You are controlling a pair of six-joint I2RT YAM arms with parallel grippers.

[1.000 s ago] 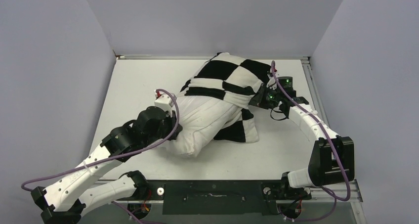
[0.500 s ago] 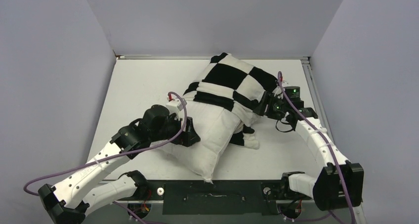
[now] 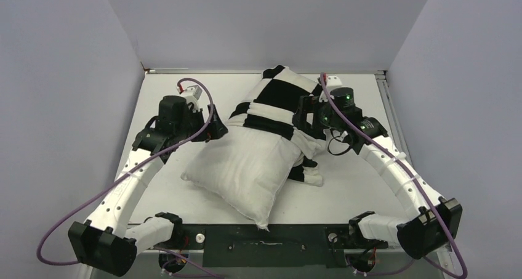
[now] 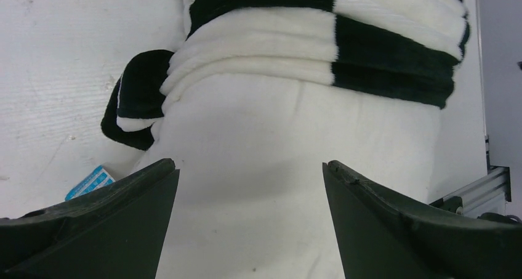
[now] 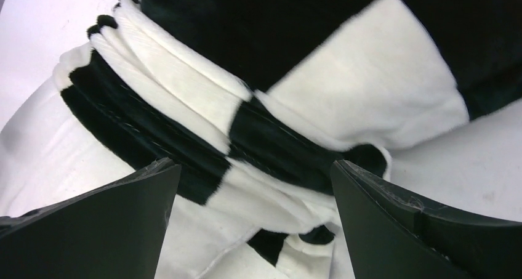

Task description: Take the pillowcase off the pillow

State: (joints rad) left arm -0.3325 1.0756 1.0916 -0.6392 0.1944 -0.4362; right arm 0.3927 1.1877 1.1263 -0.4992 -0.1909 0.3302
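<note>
The plain white pillow [image 3: 243,171] lies on the table with its near half bare. The checkered pillowcase [image 3: 280,94] is bunched in folds around its far half. My left gripper [image 3: 215,129] hovers open at the pillow's far left edge, holding nothing. In the left wrist view the left gripper [image 4: 249,165] frames bare pillow [image 4: 277,149], with the pillowcase folds [image 4: 369,51] beyond. My right gripper [image 3: 305,116] stands open over the pillowcase's right side. In the right wrist view the right gripper [image 5: 255,163] frames the gathered pillowcase [image 5: 345,82] and a strip of pillow [image 5: 43,156]; nothing sits between its jaws.
The white table [image 3: 163,97] is walled in by grey panels on three sides. An aluminium rail [image 3: 389,106] runs along its right edge. The pillow's near corner reaches the black front bar [image 3: 265,245]. A small blue label [image 4: 89,181] lies by the pillow.
Both grippers have opened and let go of pillow and pillowcase. The left arm has swung back; the right has moved left over the pillowcase. The pillow has settled flat.
</note>
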